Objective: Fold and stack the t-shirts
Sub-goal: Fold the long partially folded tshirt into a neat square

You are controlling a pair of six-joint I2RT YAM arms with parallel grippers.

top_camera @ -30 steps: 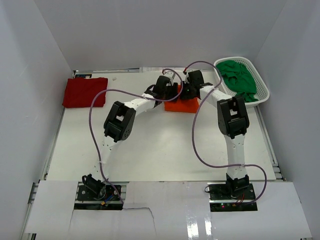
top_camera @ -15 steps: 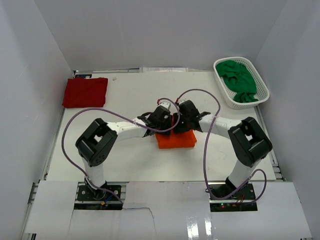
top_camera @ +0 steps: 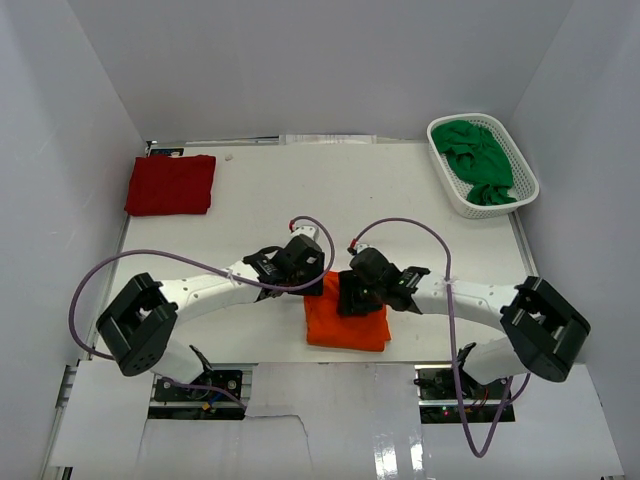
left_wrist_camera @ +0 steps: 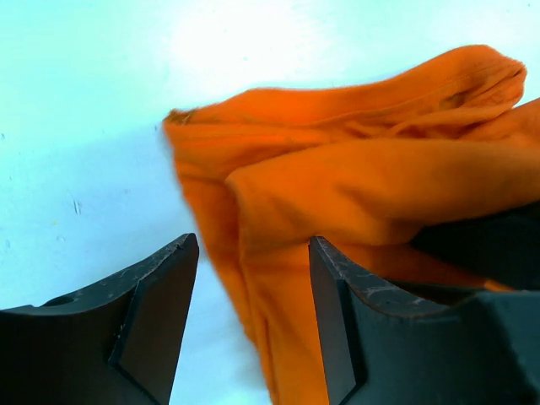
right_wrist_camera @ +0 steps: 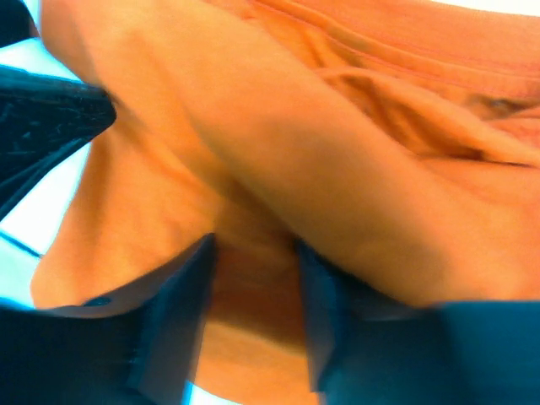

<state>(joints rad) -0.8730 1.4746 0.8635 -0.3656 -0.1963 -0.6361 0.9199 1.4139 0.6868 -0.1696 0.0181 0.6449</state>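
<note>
Top view: the orange t-shirt lies as a soft, roughly square folded bundle on the white table, close to the near edge and between the two arm bases. Its surface is matte cotton, with rounded folds and a ribbed hem showing in the wrist views. The dark red t-shirt lies flat as a neat rectangle at the far left corner. The green t-shirt sits crumpled inside the white mesh basket at the far right.

Both arms are stretched low over the table and bend inward, so that their wrists meet at the far edge of the orange bundle.

Left wrist view: the left gripper has its dark, scuffed fingers spread, with the shirt's side edge and a strip of bare table in the gap. The cloth touches the right-hand finger only.

Right wrist view: the right gripper is blurred. Its fingers stand a little apart and a thick orange fold fills the gap. Whether they clamp the cloth cannot be made out. In the top view the wrists hide both sets of fingertips.
</note>
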